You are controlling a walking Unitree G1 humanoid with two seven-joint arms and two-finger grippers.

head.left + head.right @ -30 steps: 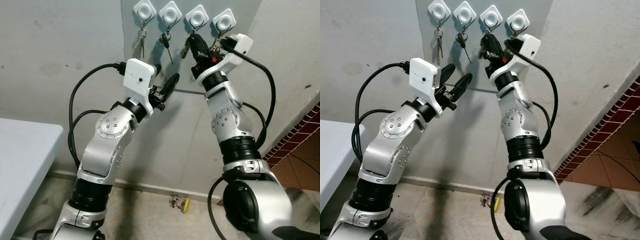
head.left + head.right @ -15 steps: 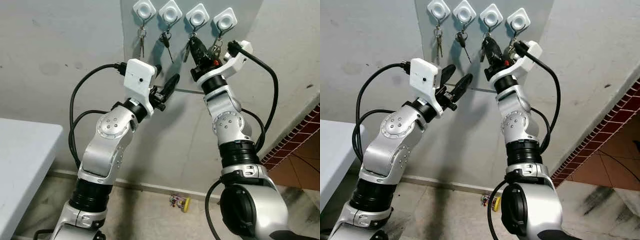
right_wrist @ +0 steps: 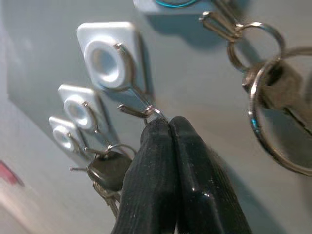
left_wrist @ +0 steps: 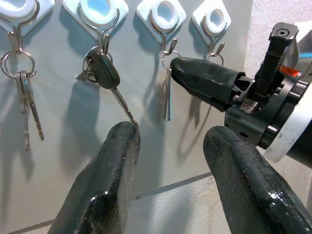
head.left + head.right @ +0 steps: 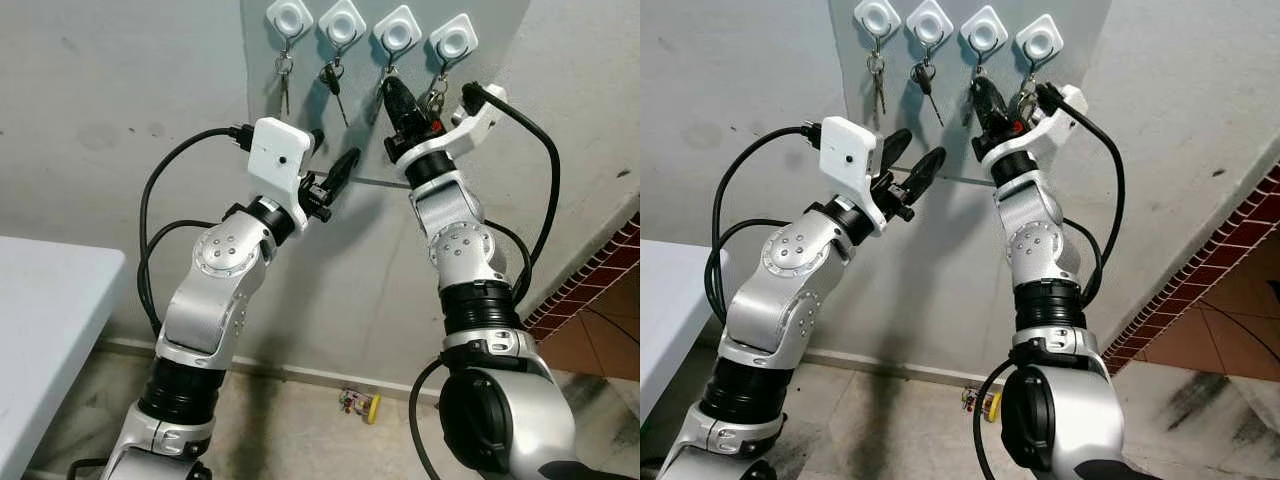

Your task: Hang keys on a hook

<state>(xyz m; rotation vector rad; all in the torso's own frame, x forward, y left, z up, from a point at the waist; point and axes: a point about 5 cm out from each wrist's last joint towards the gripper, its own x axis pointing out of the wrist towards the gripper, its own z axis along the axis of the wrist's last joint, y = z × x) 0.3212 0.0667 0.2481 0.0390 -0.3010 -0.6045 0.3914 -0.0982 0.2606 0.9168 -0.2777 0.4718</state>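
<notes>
Four white hooks sit in a row on a grey wall panel [image 5: 300, 200]. My right gripper [image 5: 389, 88] is raised to the third hook [image 5: 396, 28], shut on the ring [image 3: 155, 111] of the keys [image 4: 167, 97], and the ring touches the hook's wire. The key blade hangs straight down below it. Keys [image 5: 284, 85] hang from the first hook, a black-headed key [image 5: 333, 82] from the second, and more keys [image 5: 437, 95] from the fourth. My left gripper [image 5: 333, 155] is open, held up below the second hook and holding nothing.
A white table [image 5: 40, 300] stands at the left edge. A small yellow object [image 5: 360, 405] lies on the floor by the wall. Red brick tiling [image 5: 600, 280] runs along the right. Black cables loop off both wrists.
My right gripper has stayed close to the third hook, its wrist turning, with the keys' ring now at the hook's wire. The left arm has stayed in place.
</notes>
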